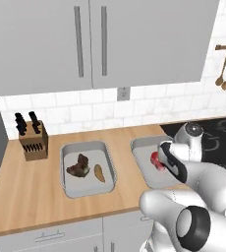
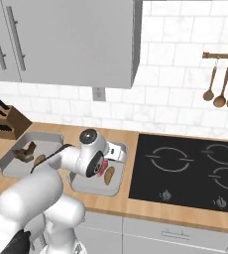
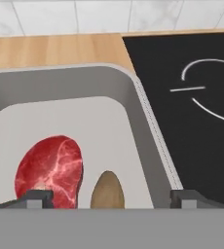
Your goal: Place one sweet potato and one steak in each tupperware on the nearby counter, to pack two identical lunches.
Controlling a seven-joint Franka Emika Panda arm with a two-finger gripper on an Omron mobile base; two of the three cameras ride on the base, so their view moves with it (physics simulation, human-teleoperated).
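Two light-grey tupperware trays sit side by side on the wood counter (image 1: 26, 187). The left tupperware (image 1: 66, 170) holds a dark brown steak (image 1: 78, 166) and a sweet potato (image 1: 99, 173). In the right tupperware (image 3: 148, 131), beside the stovetop, lie a raw red steak (image 3: 50, 169) and a second sweet potato (image 3: 107, 192). My gripper (image 3: 111, 199) hovers open over this right tray, its fingertips (image 3: 36, 197) spread wide with nothing held. In the base views my arm covers much of the right tray.
A black stovetop (image 2: 185, 168) borders the right tray. A knife block (image 1: 33, 140) stands at the counter's back left. Wooden spoons (image 2: 220, 84) hang on the tiled wall at the right. Grey cabinets hang overhead.
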